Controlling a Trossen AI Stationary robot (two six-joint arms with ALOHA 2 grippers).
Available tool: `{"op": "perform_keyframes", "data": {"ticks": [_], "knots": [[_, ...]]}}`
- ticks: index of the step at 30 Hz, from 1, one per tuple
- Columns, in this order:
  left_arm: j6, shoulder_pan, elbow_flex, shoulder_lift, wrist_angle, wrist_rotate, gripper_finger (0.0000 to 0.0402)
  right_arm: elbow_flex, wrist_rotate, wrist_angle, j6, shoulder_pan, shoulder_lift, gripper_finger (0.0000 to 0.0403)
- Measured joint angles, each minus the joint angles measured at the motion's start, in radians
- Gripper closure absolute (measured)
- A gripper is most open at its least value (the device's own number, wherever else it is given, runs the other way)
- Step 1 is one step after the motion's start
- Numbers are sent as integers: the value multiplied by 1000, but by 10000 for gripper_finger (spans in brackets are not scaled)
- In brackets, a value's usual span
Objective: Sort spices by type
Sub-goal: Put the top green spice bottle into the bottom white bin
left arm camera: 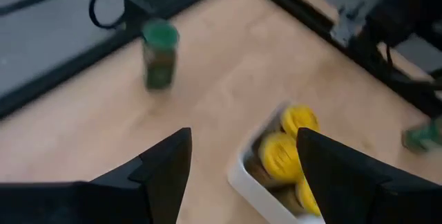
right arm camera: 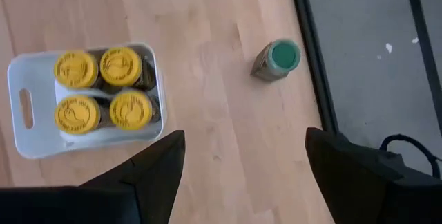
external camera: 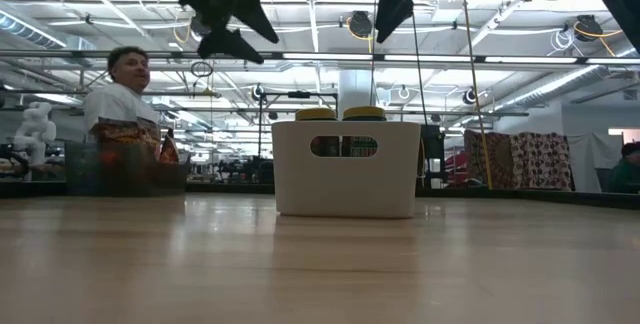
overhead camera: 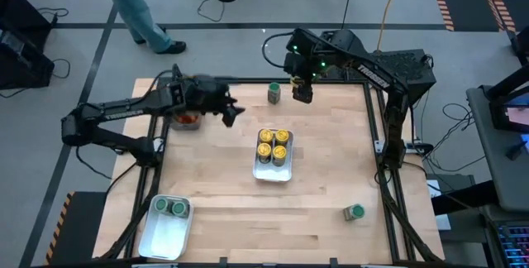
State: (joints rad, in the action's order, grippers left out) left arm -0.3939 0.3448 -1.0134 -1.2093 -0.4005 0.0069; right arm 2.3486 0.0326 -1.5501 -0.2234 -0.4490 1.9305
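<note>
Spice jars partly sorted on the worktop (overhead camera: 314,127), both arms raised with jaws released.

From above, four yellow-lidded jars (overhead camera: 273,144) fill the centre white tray (overhead camera: 272,173); two green-lidded jars (overhead camera: 169,208) sit in the near-left tray (overhead camera: 162,239). One green-lidded jar (overhead camera: 274,93) stands at the far edge beside the right gripper (overhead camera: 302,94), another green jar (overhead camera: 355,212) near the right front. The left gripper (overhead camera: 232,112) hovers left of centre, empty. At table level, yellow lids (external camera: 340,114) show over the tray's rim (external camera: 346,169); a person (external camera: 120,104) stands behind. Left wrist view shows parted fingers (left arm camera: 169,165) above tray and far jar (left arm camera: 159,52). Right wrist view shows spread fingers (right arm camera: 162,162), the tray (right arm camera: 21,106) and that jar (right arm camera: 276,59).
</note>
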Motion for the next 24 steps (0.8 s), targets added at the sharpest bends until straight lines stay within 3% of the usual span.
{"op": "perform_keyframes", "data": {"ticks": [6,13,24], "knots": [[114,152,0,-79,100,126,139,0,1,45,3,-48,0,122],[152,230,-5,-227,196,260,139,0,0,47,54,-121,0,122],[378,276,-221,-466,170,272,139,0,2,26,77,-146,0,122]]}}
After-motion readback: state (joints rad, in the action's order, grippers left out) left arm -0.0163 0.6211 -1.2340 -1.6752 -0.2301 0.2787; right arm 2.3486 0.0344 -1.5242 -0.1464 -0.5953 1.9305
